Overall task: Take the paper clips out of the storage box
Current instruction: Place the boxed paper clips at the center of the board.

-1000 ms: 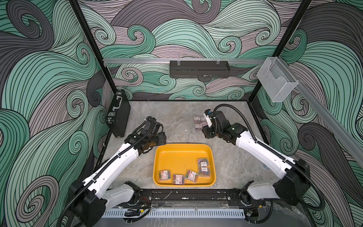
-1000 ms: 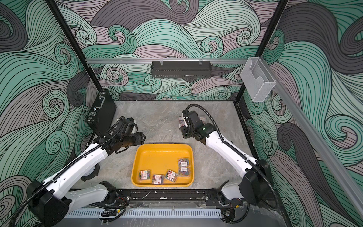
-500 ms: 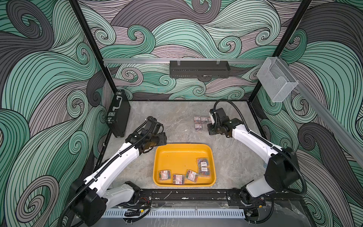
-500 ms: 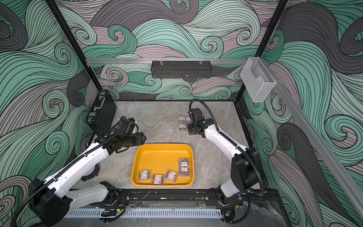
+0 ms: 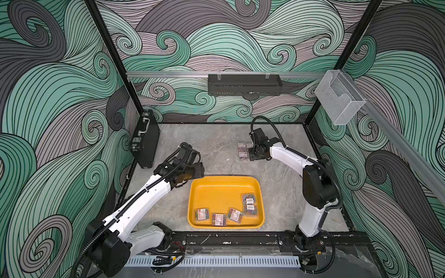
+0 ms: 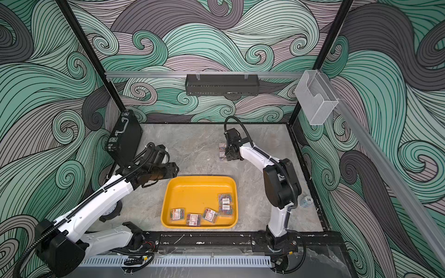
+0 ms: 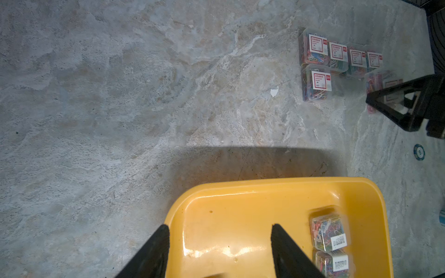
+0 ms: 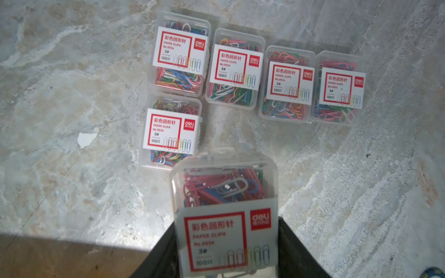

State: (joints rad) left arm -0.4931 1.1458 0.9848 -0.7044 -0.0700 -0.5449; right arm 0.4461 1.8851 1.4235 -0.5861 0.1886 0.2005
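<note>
In a top view, the storage box [image 5: 216, 192] sits on the desk [image 5: 216, 144] near the front rail. Five boxes of paper clips [image 5: 234, 215] lie along its near and right sides. The right end effector [image 5: 252, 156] hangs low at the back, just beside the set-down boxes [image 5: 242, 150]. The left end effector [image 5: 199, 169] hovers off the storage box's far left corner.

From the left wrist, the left end effector's fingers stand apart with nothing between them, over the yellow rim.

From the right wrist, the right end effector is clamped on a held clip box [image 8: 226, 216], just short of the five set-down boxes, which lie as a row of four plus one.

The step in hand looks like placing. The next move calls for lowering the held clip box into the gap beside the lone second-row box, then letting go without nudging its neighbours.
</note>
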